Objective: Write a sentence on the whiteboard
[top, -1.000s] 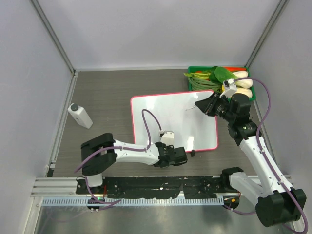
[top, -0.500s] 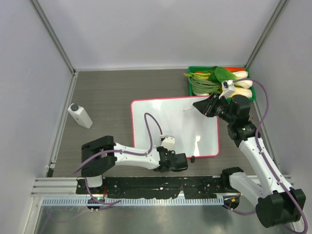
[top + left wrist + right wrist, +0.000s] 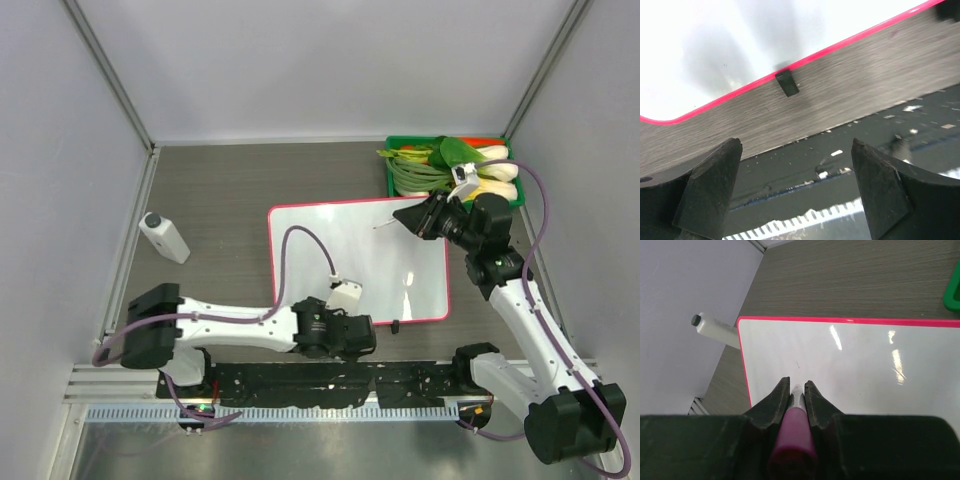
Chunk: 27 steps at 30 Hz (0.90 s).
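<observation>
Whiteboard (image 3: 340,255) on grey wood-grain table (image 3: 220,190), pale walls (image 3: 330,70); maybe faint mark (image 3: 797,365).

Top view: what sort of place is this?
Probably a robot test cell in a lab: plain grey walls enclose a table, two arms are bolted to a rail at its near edge, and the right claw holds a marker.

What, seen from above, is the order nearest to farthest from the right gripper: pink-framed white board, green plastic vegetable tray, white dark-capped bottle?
1. Pink-framed whiteboard, under the right gripper.
2. Green vegetable tray, just behind, rightward.
3. White dark-capped bottle, far left.
</observation>
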Motion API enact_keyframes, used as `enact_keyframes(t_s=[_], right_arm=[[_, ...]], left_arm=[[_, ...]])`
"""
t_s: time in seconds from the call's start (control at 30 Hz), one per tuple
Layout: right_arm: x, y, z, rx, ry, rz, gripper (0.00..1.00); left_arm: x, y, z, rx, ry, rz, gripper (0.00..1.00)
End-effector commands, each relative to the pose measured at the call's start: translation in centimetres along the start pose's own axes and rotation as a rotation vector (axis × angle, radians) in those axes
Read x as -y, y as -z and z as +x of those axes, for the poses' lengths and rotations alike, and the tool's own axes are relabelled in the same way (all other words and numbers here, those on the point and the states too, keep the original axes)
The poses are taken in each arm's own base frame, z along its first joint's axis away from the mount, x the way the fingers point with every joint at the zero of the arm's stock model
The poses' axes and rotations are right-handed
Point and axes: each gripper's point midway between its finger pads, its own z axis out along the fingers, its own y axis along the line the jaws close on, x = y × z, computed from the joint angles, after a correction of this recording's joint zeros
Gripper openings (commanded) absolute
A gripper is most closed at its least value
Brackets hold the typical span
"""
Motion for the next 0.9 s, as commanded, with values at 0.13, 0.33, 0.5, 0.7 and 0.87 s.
enact_keyframes(t_s=[0.13,0.33,0.5,0.7,0.87], right_arm=[[-2.0,-0.4,-1.3,0.022,0.032,-0.107,0.01],[-2.6,-0.1,-0.6,-0.009,0.026,-0.142,0.01],[-3.8,0.3,0.0,-0.048,0.028,-0.210,0.01],[-5.8,0.6,0.9,-0.114,0.015,-0.351,0.01],[-8.2,1.4,1.0,-0.152,-0.013,-0.501,0.01]], left_arm=[[0.4,7.3,-10.4,0.226,-0.076,0.248,1.00],[-1.6,7.7,-16.1,0.266,-0.010,0.400,1.00],[-3.1,9.4,-19.5,0.320,0.010,0.558,1.00],[-1.9,13.0,-22.7,0.442,-0.065,0.818,1.00],[0.3,14.3,-23.7,0.455,-0.172,0.979,0.95]])
